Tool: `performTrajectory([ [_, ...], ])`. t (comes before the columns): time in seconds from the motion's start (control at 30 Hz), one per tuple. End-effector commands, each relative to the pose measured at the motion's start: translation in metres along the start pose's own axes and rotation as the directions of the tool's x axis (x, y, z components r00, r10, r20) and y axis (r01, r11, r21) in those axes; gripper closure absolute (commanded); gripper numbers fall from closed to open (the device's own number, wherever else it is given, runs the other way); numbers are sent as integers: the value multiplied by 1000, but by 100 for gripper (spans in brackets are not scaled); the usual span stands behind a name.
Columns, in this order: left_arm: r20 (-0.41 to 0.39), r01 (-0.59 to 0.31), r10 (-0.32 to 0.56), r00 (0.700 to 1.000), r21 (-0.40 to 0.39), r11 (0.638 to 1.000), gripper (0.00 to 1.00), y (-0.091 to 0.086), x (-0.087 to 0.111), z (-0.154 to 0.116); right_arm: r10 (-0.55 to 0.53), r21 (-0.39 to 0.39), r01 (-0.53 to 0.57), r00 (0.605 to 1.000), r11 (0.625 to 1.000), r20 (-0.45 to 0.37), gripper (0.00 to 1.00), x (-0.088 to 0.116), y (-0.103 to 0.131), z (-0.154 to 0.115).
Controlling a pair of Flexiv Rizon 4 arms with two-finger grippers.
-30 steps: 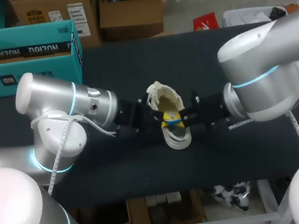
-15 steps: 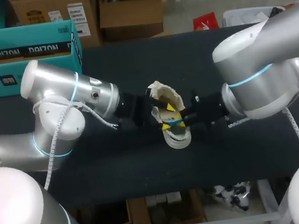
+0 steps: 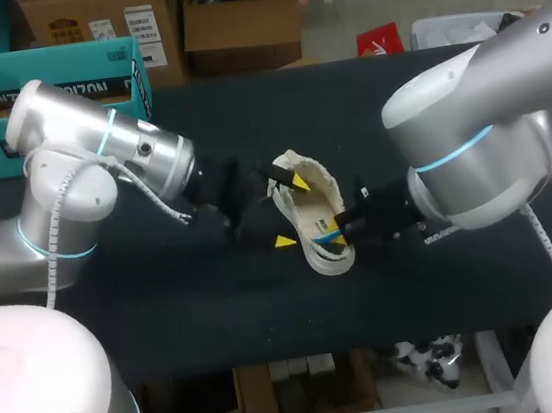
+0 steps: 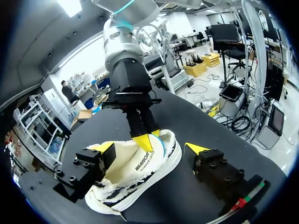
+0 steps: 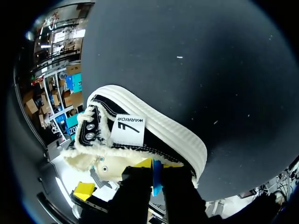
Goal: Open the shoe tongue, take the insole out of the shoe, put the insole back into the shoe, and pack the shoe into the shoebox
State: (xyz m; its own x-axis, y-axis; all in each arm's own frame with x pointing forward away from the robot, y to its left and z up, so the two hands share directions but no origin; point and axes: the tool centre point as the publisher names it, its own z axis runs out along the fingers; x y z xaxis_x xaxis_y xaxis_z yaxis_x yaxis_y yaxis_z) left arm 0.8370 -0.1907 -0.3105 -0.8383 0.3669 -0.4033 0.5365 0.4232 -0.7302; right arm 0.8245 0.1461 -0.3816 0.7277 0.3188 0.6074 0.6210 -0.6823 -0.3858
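The shoe (image 3: 316, 207), laid lengthwise toward the robot, has its insole pinched by the right end effector (image 3: 334, 239), with the left end effector (image 3: 292, 211) spread alongside.

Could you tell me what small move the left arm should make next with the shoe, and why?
Probably lift the left gripper away from the shoe. It is open with the shoe between its fingers: one rests against the fleecy collar, the other stands clear of the sole. The right gripper is at the shoe's opening, so backing away should give it room.
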Motion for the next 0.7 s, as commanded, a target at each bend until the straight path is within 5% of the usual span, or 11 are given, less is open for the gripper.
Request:
performTrajectory([
  [0.03, -77, 52, -53, 996, -19, 998, 0, -10, -5, -23, 0, -10, 0, 1000, 1000, 23, 34, -2, -3, -4],
  [0.1, -97, 98, -101, 990, -33, 995, 0, -10, -6, -28, -3, -22, 4, 1000, 1000, 25, 0, -3, -5, -10],
  [0.3, -113, 207, -217, 970, -91, 974, 0, -5, -8, -41, -11, -73, 14, 999, 997, 41, 0, -2, -19, -30],
  [0.33, -114, 224, -234, 965, -95, 970, 0, -5, -8, -43, -18, -78, 21, 999, 997, 37, 4, -1, -22, -34],
  [0.37, -120, 238, -250, 961, -104, 966, 0, -5, -7, -45, -29, -80, 31, 999, 996, 33, 24, 0, -25, -37],
  [0.47, -108, 292, -307, 945, -139, 946, 0, -5, -6, -50, -65, -61, 66, 998, 996, 15, 96, 6, -34, -41],
  [0.6, -85, 413, -445, 891, -252, 875, 0, 0, -1, -60, -107, -21, 107, 994, 994, 14, 100, 15, -41, -33],
  [0.7, -85, 431, -464, 882, -253, 866, 0, 0, 0, -66, -132, -4, 132, 991, 991, 17, 100, 20, -43, -27],
])
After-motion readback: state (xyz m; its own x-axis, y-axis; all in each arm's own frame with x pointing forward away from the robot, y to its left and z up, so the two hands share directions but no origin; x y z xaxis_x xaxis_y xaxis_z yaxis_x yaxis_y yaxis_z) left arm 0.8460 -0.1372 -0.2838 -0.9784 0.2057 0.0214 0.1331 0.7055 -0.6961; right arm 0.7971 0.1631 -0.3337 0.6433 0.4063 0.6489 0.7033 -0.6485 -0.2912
